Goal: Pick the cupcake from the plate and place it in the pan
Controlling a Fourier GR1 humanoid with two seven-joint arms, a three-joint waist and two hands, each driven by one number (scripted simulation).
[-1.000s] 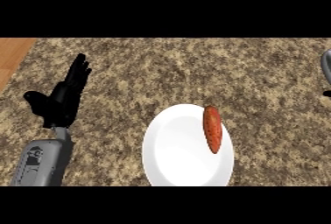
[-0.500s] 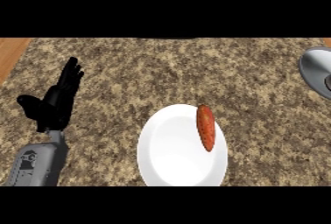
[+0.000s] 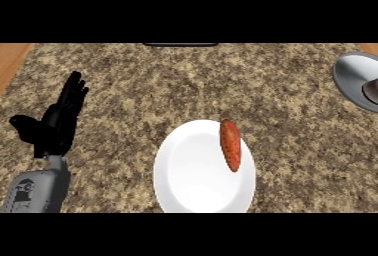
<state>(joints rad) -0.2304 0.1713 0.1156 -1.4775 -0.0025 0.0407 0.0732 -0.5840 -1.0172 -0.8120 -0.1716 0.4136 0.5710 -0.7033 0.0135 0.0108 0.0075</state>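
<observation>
A white plate [image 3: 192,175] lies on the speckled counter at the lower middle of the head view. On its right part rests a long orange-red item [image 3: 230,145], shaped like a sausage or sweet potato rather than a cupcake. A grey pan [image 3: 353,76] shows at the right edge, cut off, with something dark inside it. My left hand [image 3: 53,125] is up at the left, open with straight fingers, well apart from the plate and holding nothing. My right hand is out of view.
The counter's wooden edge [image 3: 13,57] shows at the top left corner. A dark object [image 3: 181,44] sits at the far edge, top middle. Bare speckled counter lies between the plate and the pan.
The view has shifted, so the plate and my left hand sit further left in the picture and more of the pan has come into sight at the right. The hand keeps its pose.
</observation>
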